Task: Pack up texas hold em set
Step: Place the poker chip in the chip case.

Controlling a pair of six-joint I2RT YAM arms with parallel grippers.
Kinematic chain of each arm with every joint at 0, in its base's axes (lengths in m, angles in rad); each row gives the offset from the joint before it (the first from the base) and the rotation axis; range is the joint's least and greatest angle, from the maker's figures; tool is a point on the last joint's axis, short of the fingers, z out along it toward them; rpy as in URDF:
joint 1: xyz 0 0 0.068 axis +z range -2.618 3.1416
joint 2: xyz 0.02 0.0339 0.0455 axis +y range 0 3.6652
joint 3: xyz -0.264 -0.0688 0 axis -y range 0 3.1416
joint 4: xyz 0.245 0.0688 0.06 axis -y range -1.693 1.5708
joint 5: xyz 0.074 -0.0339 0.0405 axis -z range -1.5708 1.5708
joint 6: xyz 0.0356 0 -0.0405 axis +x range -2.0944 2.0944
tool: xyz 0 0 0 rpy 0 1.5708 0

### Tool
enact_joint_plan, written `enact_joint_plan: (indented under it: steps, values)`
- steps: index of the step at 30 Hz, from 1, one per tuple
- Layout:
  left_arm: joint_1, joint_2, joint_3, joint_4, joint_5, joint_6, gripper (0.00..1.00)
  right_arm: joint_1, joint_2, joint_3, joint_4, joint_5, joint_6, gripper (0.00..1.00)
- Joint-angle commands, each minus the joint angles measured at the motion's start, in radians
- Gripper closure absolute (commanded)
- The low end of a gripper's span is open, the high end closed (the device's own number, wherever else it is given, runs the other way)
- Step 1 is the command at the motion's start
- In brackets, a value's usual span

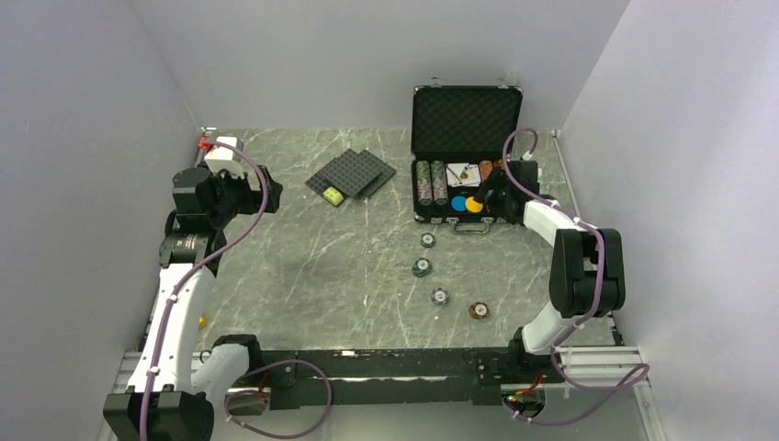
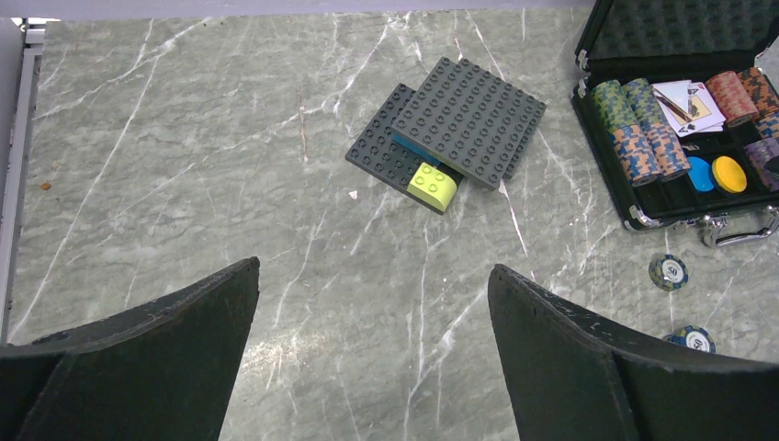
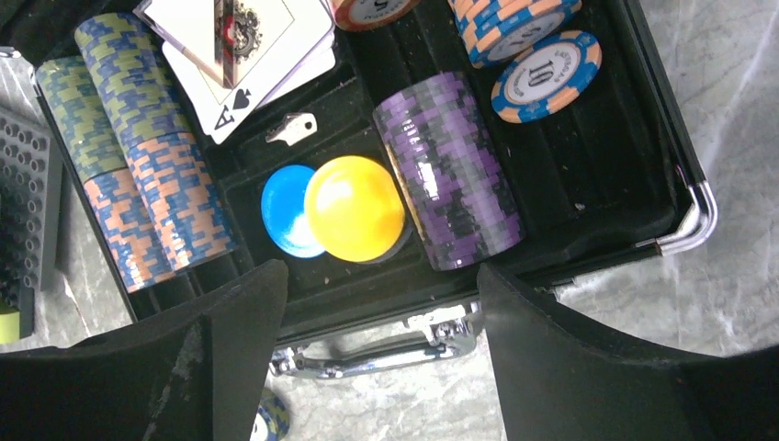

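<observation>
**Open briefcase at the back right of the desk, four chips loose in front of it**

The grey marbled desk carries the black briefcase, its foam lid upright. The right pincer hangs over the right part of the case's inside, fingers apart and empty. The left pincer sits far left, spread wide over bare desk. Dark studded plates lie left of the case. Inside the case are green chip stacks, a purple stack, cards, and a blue disc partly under a yellow disc. The loose chips trail toward the near edge.
</observation>
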Motion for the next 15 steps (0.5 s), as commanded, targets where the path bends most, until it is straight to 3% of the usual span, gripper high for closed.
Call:
enact_joint_plan:
  steps: [1,15]
  values:
    - [-0.005,-0.016,-0.001,0.02,-0.002,-0.009,0.02,-0.003,0.034,0.038,0.046,-0.007,0.012,0.2]
    - [-0.005,-0.014,-0.001,0.02,-0.003,-0.009,0.02,-0.003,0.166,0.181,0.078,0.007,-0.024,0.21]
